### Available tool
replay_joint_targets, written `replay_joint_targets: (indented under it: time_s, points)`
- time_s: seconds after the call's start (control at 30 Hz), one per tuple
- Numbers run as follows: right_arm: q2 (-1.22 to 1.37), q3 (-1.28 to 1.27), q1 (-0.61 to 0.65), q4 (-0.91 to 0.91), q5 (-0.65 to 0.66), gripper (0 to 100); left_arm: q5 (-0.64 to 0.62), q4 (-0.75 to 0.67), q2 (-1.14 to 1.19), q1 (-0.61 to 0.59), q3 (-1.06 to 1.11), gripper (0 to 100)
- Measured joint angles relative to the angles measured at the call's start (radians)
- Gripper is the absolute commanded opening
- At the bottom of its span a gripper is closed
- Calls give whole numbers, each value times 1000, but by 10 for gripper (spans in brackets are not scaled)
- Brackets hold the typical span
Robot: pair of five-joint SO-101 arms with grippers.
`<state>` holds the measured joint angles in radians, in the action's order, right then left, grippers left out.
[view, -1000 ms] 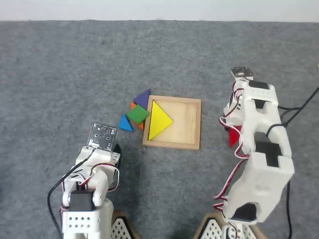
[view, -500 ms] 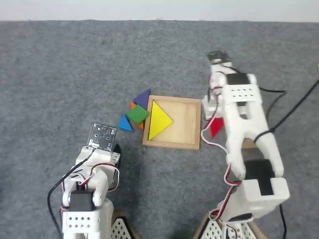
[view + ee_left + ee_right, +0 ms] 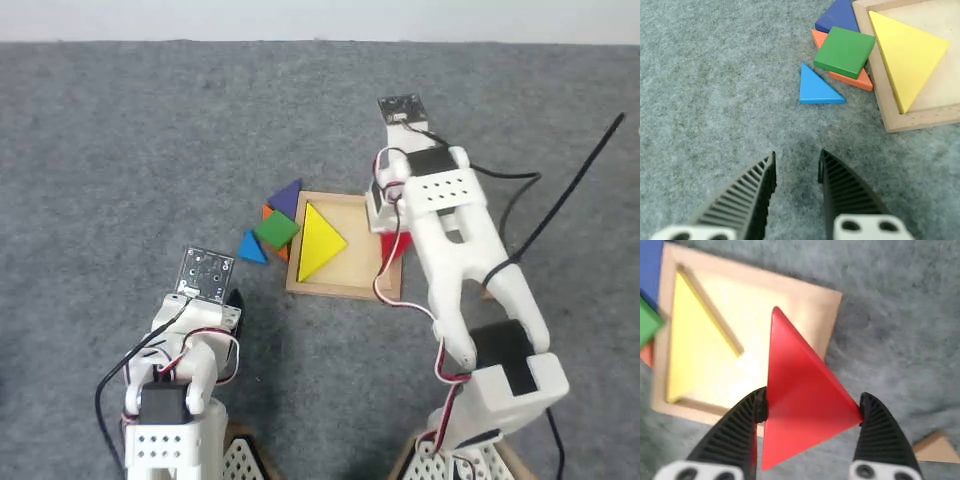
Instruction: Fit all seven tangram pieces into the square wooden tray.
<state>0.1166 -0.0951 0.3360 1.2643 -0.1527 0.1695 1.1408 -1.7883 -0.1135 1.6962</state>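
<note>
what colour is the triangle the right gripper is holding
Red. The triangle is clamped in the right gripper, clearest in the right wrist view.

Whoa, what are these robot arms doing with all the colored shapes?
They are doing a tangram puzzle. The right tool grips a red triangle over one edge of the wooden tray. A yellow triangle already lies in the tray. The green square, small blue triangle, orange piece and dark blue piece wait on the carpet beside it. The left tool hangs open nearby, holding nothing.
</note>
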Motion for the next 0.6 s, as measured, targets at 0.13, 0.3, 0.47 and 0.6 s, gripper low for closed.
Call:
replay_joint_targets:
  time_s: [0.13,0.3,0.47,0.6]
  points:
    - [12,12,21,-58,-143,132,0,0,0,0,0,139]
    - [172,106,20,-101,-328,133,0,0,0,0,0,139]
    - [384,278,25,-84,-549,134,0,0,0,0,0,139]
    - [529,466,60,9,-720,134,0,0,0,0,0,139]
